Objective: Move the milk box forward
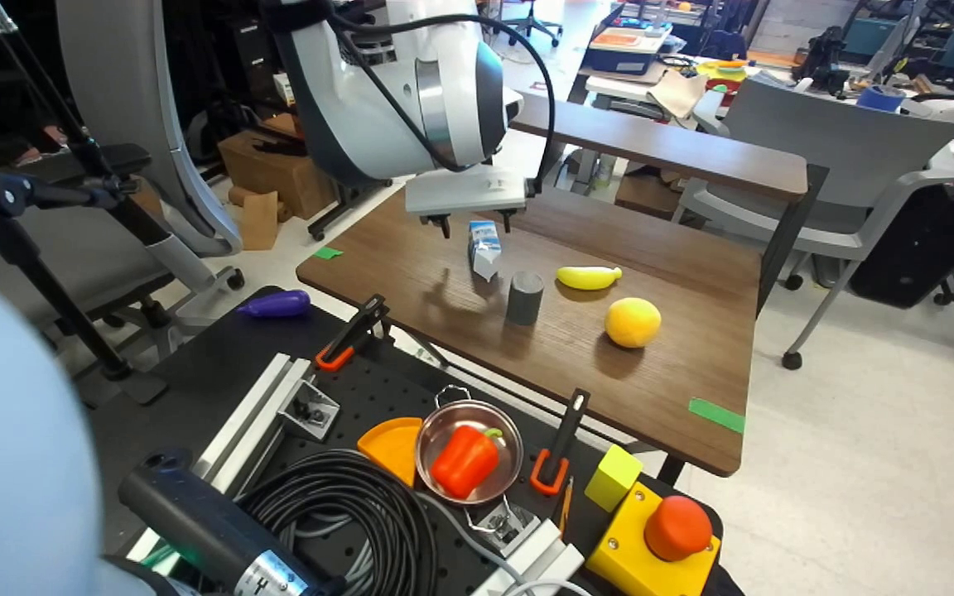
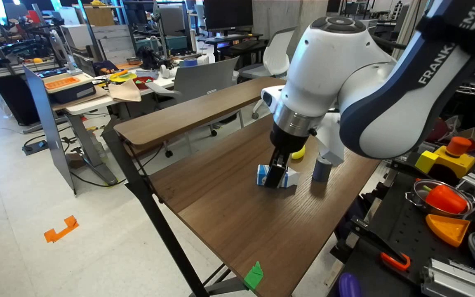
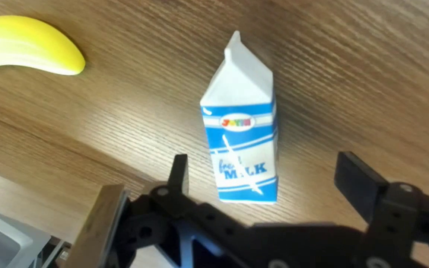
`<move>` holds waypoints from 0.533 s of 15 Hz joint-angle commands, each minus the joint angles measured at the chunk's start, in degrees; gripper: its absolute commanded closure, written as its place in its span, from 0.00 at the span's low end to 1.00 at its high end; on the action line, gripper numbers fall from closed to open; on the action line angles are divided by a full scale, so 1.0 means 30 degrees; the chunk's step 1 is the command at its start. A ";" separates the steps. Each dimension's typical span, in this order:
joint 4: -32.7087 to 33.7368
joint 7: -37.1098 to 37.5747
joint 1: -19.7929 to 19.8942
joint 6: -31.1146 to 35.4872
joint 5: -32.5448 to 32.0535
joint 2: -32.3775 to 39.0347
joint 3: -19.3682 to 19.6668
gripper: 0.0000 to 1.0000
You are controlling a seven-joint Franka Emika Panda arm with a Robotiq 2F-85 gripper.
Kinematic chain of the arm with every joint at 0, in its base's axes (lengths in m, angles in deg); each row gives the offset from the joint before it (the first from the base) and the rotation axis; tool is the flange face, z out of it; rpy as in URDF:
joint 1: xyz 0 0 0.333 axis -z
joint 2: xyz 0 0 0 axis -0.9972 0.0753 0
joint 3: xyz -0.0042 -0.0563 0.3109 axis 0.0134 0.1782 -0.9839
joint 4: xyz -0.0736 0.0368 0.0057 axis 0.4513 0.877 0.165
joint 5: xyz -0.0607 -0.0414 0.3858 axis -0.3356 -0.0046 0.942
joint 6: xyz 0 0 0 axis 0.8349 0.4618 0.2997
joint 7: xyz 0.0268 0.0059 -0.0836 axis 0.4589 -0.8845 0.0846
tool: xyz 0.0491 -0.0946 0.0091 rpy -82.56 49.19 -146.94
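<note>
The milk box (image 1: 484, 247) is a small white and blue carton lying on its side on the brown wooden table (image 1: 676, 397). It also shows in the other exterior view (image 2: 291, 178), partly hidden by a finger, and in the wrist view (image 3: 241, 149). My gripper (image 1: 476, 227) is over the milk box, pointing down. In the wrist view my gripper (image 3: 263, 158) is open and empty, with one finger on each side of the carton's base end and a gap to both sides. It also shows side-on in an exterior view (image 2: 274, 181).
A dark grey cylinder (image 1: 525, 298) stands upright close to the carton's peaked end. A yellow banana (image 1: 589, 277) and a yellow round fruit (image 1: 633, 322) lie beside it. A raised shelf (image 2: 204, 108) runs along one table side; a black cart (image 1: 394, 356) adjoins the opposite side.
</note>
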State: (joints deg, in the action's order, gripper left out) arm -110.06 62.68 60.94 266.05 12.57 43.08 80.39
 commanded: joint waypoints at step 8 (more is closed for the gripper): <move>-0.1399 0.0677 0.0221 0.0518 0.0008 -0.2319 0.0423 0.00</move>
